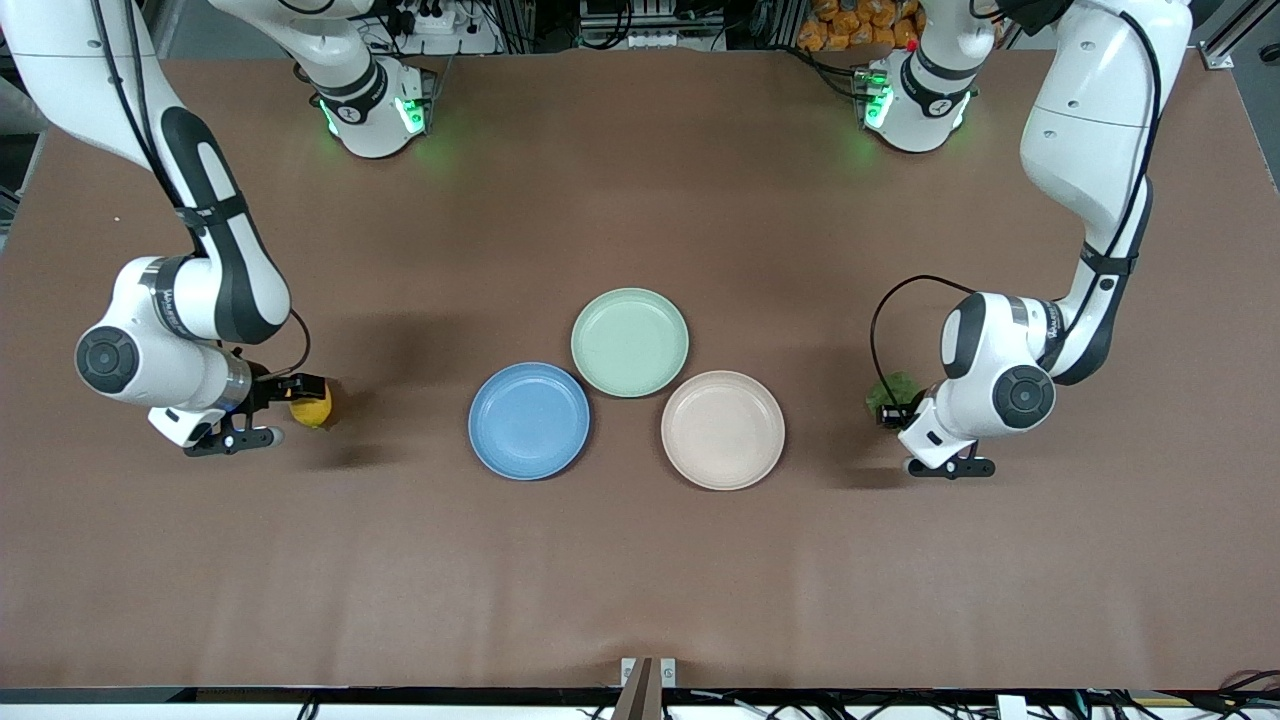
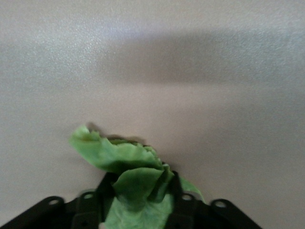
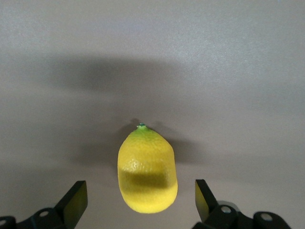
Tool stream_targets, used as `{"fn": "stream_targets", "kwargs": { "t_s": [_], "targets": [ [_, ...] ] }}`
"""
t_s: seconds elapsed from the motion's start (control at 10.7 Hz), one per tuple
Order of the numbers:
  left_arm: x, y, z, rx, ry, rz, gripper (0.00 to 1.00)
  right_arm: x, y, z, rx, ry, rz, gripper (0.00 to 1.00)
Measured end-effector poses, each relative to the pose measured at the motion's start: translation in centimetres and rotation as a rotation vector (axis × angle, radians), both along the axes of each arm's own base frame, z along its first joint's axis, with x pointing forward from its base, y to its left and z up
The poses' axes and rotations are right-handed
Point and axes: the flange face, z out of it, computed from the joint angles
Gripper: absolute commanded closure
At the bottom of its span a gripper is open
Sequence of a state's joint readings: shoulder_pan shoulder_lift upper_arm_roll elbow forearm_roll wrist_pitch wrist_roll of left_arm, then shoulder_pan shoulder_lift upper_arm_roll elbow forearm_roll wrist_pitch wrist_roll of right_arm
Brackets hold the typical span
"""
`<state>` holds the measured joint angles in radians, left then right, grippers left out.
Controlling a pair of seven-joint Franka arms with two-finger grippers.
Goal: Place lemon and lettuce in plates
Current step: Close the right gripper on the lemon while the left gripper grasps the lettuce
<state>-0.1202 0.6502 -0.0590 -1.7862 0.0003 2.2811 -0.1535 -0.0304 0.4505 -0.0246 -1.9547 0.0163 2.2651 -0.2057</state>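
The yellow lemon (image 1: 314, 407) lies on the brown table toward the right arm's end. My right gripper (image 1: 280, 415) is low beside it and open. In the right wrist view the lemon (image 3: 147, 174) lies just past the gap between the spread fingertips of the right gripper (image 3: 140, 196), touching neither. The green lettuce (image 1: 893, 389) is toward the left arm's end, partly hidden by my left gripper (image 1: 915, 438). In the left wrist view the left gripper (image 2: 141, 200) is closing on the lettuce (image 2: 128, 164), close over the table. The blue plate (image 1: 528, 420) and beige plate (image 1: 722, 429) sit mid-table, both empty.
A pale mint-green plate (image 1: 629, 341), empty, nearly touches both plates and lies farther from the front camera. The brown table (image 1: 640, 560) stretches wide nearer to the front camera. Both arm bases stand along the table's farthest edge.
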Motion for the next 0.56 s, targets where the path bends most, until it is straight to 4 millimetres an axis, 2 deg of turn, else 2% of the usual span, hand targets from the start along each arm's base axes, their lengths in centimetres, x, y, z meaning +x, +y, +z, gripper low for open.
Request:
{"fn": "stream_targets", "kwargs": {
  "t_s": [0.28, 0.37, 0.56],
  "targets": [
    [0.6, -0.1, 1.2, -0.002, -0.028, 0.021, 1.00, -1.3, 0.4, -2.0, -0.003, -0.045, 0.013, 0.00],
    [1.0, -0.4, 2.0, -0.004, -0.046, 0.037, 1.00, -1.7, 0.4, -2.5, -0.002, -0.050, 0.025, 0.00],
    [2.1, -1.0, 4.9, -0.009, -0.100, 0.078, 1.00, -2.1, 0.3, -3.1, -0.002, -0.063, 0.037, 0.00]
  ]
}}
